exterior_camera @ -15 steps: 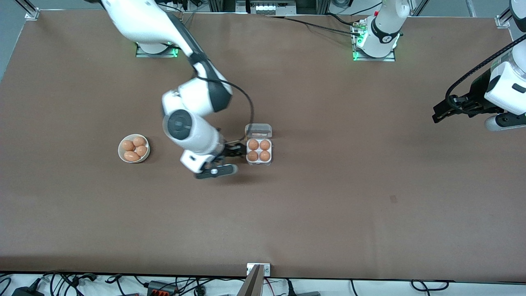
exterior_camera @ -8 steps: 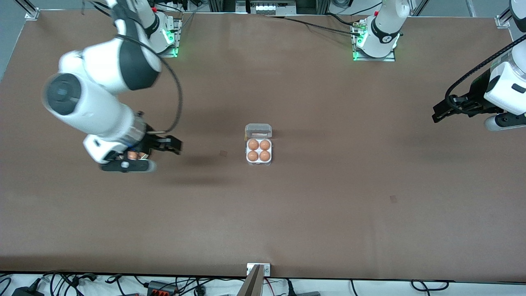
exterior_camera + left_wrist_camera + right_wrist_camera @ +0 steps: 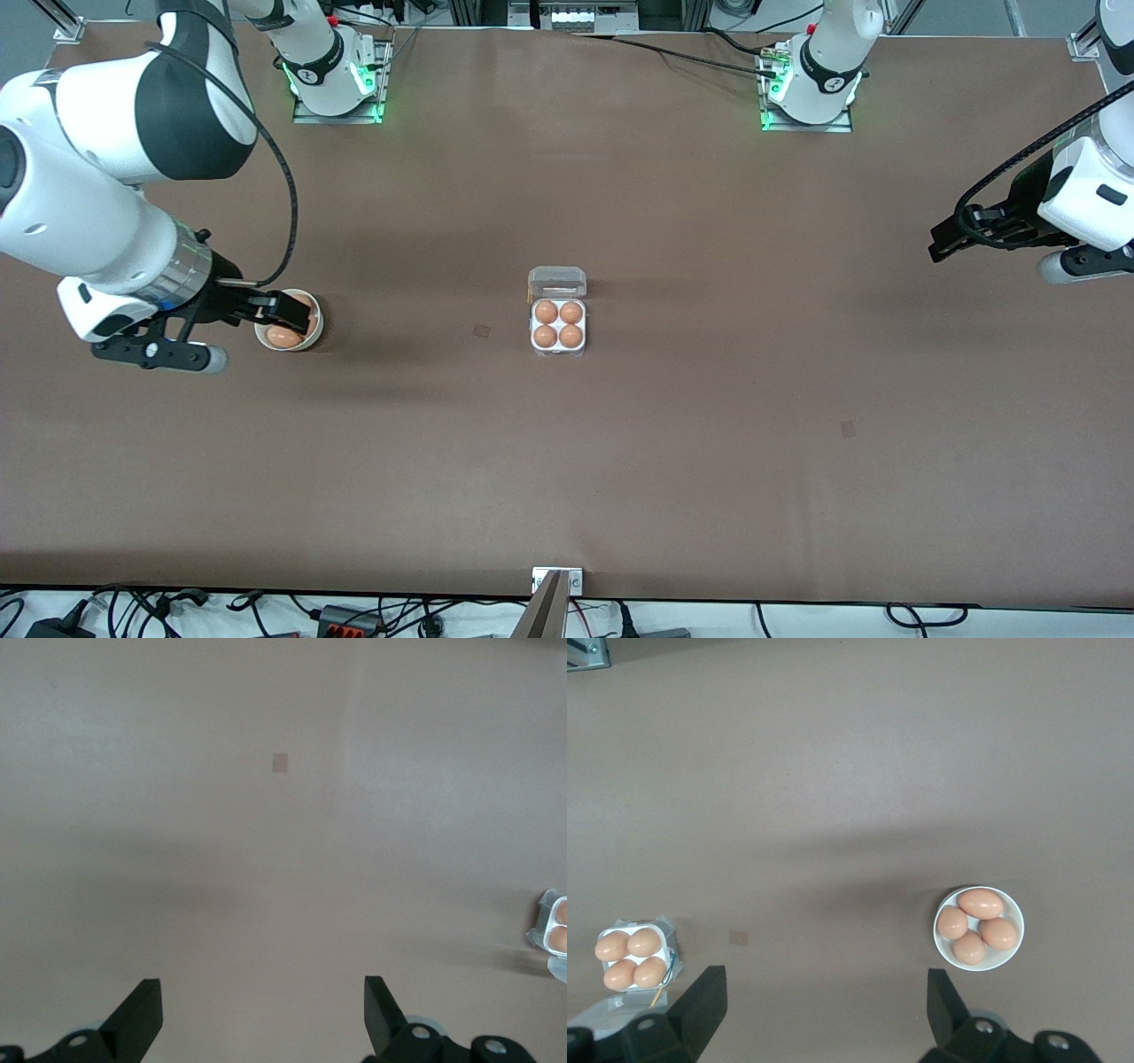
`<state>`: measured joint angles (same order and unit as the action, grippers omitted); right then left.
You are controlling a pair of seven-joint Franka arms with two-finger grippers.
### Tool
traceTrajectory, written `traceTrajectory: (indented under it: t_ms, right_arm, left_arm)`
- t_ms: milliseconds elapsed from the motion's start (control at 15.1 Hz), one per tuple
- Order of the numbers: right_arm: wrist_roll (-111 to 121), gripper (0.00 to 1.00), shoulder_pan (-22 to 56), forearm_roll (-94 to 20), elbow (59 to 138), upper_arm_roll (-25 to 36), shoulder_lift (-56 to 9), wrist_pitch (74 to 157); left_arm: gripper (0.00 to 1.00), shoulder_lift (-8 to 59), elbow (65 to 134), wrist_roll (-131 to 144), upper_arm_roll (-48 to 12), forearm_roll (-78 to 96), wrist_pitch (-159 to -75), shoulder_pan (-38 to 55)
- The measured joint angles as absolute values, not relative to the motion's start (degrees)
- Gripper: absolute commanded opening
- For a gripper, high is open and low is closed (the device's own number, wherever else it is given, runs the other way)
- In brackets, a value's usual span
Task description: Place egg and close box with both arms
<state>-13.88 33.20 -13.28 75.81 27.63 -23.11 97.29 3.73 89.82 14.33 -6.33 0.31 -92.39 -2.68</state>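
Four eggs fill the open box; right gripper over the bowl and waiting left gripper gape empty.

Colour rundown: the table is a flat matte brown with a couple of tiny darker square marks. The egg carton has a white tray and a clear lid, with four orangey-brown eggs inside. The round bowl is white and holds four more eggs in the same tan-orange. Both arms are glossy white with black joint sections and black cables; the left gripper and right gripper are black. Green lights glow at the arm bases.
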Motion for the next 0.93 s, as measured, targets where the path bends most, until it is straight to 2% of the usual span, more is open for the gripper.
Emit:
traceTrajectory:
  t_ms: [265, 397, 530, 662, 794, 927]
  right_arm:
    - [-13.84, 1.0, 31.38, -13.26, 75.53, 27.61, -23.04, 97.29]
    - [-13.78, 1.0, 25.81, -11.89, 74.88, 22.61, -22.49, 97.29]
    - [-13.7, 1.0, 17.8, -8.46, 74.32, 14.38, -21.11, 97.23]
    - [-13.69, 1.0, 9.9, -5.96, 74.21, 6.31, -19.19, 96.41]
    - [-13.04, 1.0, 3.84, -5.32, 74.19, 1.34, -17.44, 94.52]
    - [-9.91, 1.0, 0.91, -4.84, 74.19, 0.04, -16.14, 92.88]
  left_arm:
    - [1.0, 4.12, 89.83, 14.32, -6.33, 0.31, -92.31, -2.7]
    - [1.0, 4.16, 89.83, 14.32, -6.33, 0.31, -92.29, -2.7]
    - [0.99, 4.18, 89.83, 14.32, -6.33, 0.31, -92.24, -2.68]
    - [0.74, 4.24, 89.83, 14.2, -6.33, 0.31, -91.89, -2.7]
    - [0.58, 4.24, 89.83, 13.61, -6.33, 0.31, -91.73, -2.7]
    - [0.45, 4.23, 89.82, 13.17, -6.33, 0.31, -91.69, -2.7]
